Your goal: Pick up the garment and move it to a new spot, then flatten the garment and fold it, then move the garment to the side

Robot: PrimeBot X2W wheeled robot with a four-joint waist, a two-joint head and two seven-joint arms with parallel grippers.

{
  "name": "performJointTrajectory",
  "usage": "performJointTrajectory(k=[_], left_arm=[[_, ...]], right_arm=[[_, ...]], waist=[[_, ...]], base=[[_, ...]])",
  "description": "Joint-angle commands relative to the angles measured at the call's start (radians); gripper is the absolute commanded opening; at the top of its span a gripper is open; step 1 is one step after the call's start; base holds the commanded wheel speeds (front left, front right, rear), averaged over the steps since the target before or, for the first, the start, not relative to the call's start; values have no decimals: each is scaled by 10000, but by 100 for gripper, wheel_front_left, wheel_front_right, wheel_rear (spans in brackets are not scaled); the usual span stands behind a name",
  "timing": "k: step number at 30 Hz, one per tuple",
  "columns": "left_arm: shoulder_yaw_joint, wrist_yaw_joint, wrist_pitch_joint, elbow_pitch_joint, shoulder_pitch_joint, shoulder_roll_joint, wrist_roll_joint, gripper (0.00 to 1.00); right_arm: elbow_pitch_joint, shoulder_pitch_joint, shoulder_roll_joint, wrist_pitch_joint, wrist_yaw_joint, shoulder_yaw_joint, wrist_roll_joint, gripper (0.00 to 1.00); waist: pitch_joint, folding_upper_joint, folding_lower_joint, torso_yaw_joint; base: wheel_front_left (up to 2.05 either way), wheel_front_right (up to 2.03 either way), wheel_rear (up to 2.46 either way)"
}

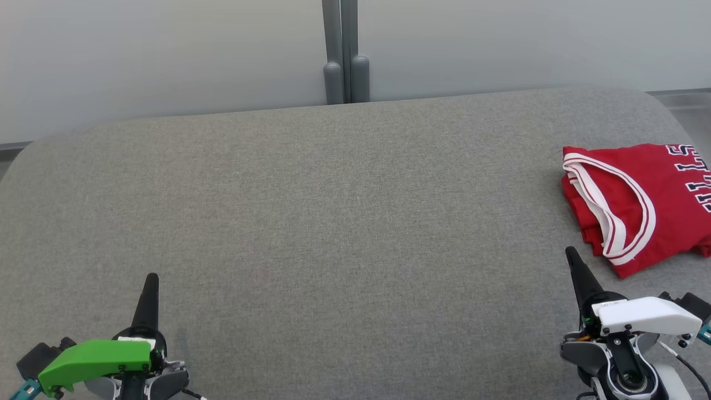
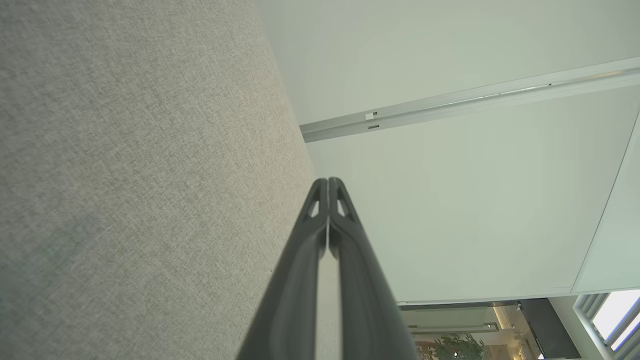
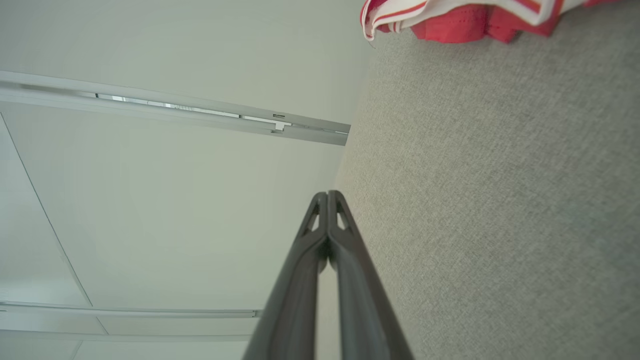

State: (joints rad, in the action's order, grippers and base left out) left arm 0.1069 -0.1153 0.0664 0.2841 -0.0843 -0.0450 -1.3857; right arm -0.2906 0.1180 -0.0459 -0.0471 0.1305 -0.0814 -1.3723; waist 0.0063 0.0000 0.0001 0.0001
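We see the garment (image 1: 639, 205), a red jersey with white-and-red trim and dark lettering. It lies folded at the right edge of the head view, about mid-height, on the grey fabric-covered counter (image 1: 333, 222), and its right part runs out of the frame.

Our right pincer (image 1: 572, 256) sits in the lower right corner, its dark fingers pressed together with nothing between them. Its tip points up the frame and ends left of and slightly above the jersey's lower corner, apart from it. In the right wrist view the same clenched fingers (image 3: 352, 280) rise from the bottom, and the jersey's trimmed edge shows at the top right.

Our left pincer (image 1: 151, 282) is in the lower left corner, likewise clenched on nothing, over the counter and well apart from the garment.

Behind the counter, along the top of the head view, stands a pale wall (image 1: 166, 55) with a grey post (image 1: 344, 50) at its centre.
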Motion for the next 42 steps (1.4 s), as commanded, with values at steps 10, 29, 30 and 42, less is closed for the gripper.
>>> performJointTrajectory(k=[10, 29, 30, 42], left_arm=[[117, -104, 253, -211, -234, -78, -945, 0], [244, -188, 639, -426, -309, -84, -2303, 0], [243, -188, 623, -421, -308, -84, -2269, 0], [241, -180, 622, -410, -285, -83, -2267, 0]], right_arm=[[245, -65, -60, -254, 5, -100, -980, 0], [501, -126, -64, -594, 4, -208, -2477, 0], [497, -125, -64, -587, 4, -207, -2456, 0], [492, -120, -64, -586, 4, -202, -2454, 0]], waist=[[-11, 0, -1, 0], [-34, 0, -1, -1], [-34, 0, -1, -1], [-34, 0, -1, -1]], base=[[0, 0, 0], [0, 0, 0], [0, 0, 0], [0, 0, 0]])
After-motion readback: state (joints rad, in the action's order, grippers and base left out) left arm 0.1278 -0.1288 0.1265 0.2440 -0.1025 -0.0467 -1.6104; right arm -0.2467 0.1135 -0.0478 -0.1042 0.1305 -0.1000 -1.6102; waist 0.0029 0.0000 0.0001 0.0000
